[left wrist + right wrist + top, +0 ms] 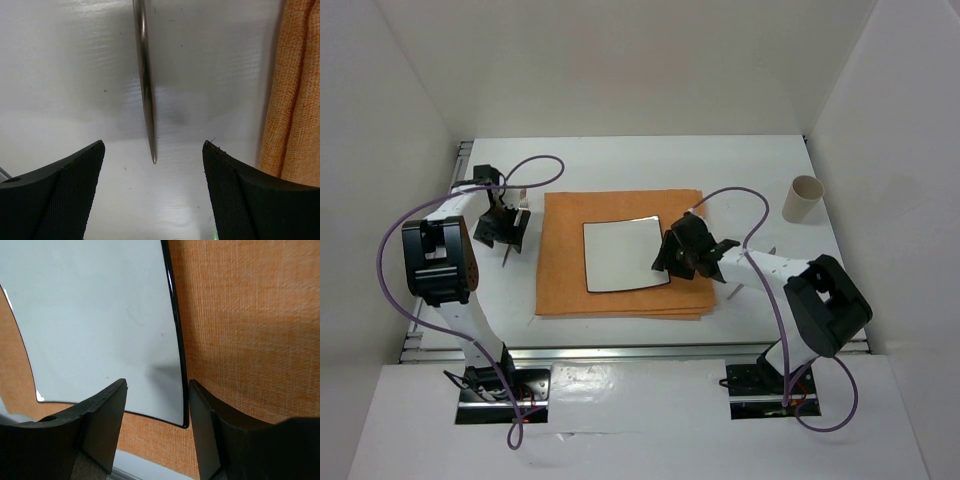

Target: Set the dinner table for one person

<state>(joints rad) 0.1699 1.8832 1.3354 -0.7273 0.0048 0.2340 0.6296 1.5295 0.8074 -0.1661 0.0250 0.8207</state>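
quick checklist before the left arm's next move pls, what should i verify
1. left tool open: ok, fingers apart.
2. metal utensil lined up between its fingers: ok, though only its tip end reaches between them.
3. utensil lying on the dinner table, off the placemat: ok.
4. plate on the placemat: ok.
5. right tool free of the plate: cannot tell; it is open and straddles the plate's rim.

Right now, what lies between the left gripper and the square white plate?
Bare white dinner table, then orange cloth placemat, seen in the top view.
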